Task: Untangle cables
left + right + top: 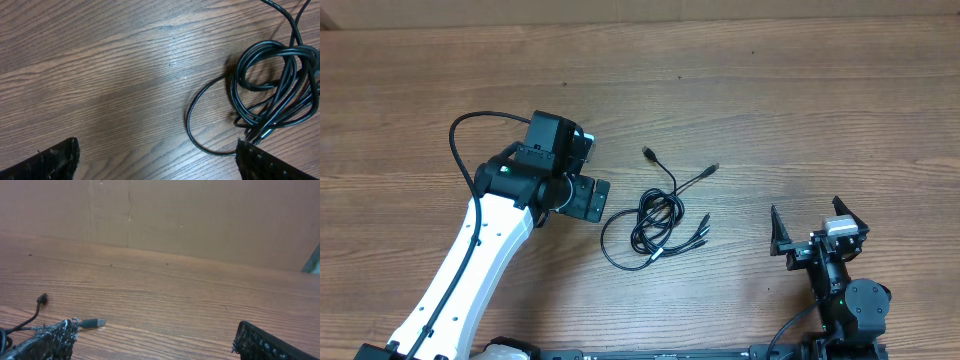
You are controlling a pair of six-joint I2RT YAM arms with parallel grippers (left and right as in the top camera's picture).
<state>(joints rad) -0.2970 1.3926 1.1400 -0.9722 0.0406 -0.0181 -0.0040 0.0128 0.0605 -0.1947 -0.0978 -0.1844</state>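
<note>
One tangled bundle of thin black cables point(655, 215); separate cords impossible to count. Several plug ends point(647, 152) poking clear of bundle. Two arms point(470, 250). Two end effectors: left end effector point(592, 170), right end effector point(810, 215). One worktop point(770, 90)

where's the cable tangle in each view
Overhead: the cables lie mid-table, between the two arms.
Left wrist: their coil fills the right side, with one loose loop reaching left.
Right wrist: bottom left corner only, where two plug ends show.
Shared landmark: the wood-grain table, seen in all three views.
</note>
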